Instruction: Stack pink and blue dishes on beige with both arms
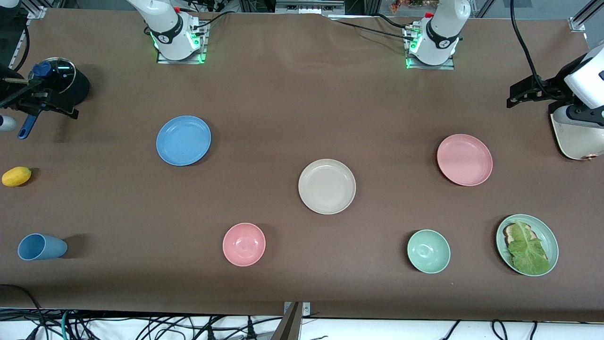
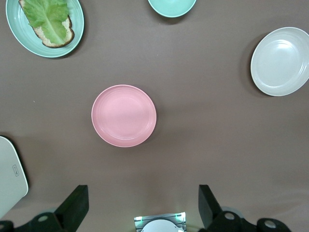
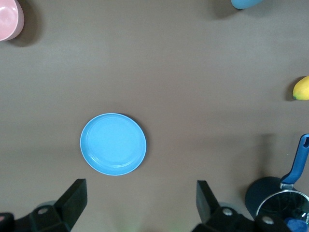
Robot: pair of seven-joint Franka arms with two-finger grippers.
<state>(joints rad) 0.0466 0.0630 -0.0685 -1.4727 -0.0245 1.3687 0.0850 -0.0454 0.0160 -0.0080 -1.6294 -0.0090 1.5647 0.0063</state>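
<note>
Beige plate [image 1: 327, 186] bare, left hand [image 2: 140, 203] and right hand [image 3: 140, 200] spread wide, half cut off by frame.

The surface [image 1: 292, 108] is a plain matte brown. On it lie a sky-blue plate [image 1: 183, 140], a pale pink plate [image 1: 465, 159] and a beige-cream plate [image 1: 327, 186], all unpatterned. The small bowl [image 1: 244, 244] is pink, another bowl [image 1: 428, 251] mint green, the cup [image 1: 41, 247] blue, the fruit [image 1: 16, 176] yellow. A mint plate [image 1: 548, 236] carries green lettuce [image 1: 527, 250]. Both claws are black, the left claw [image 2: 140, 205] and the right claw [image 3: 140, 203].
</note>
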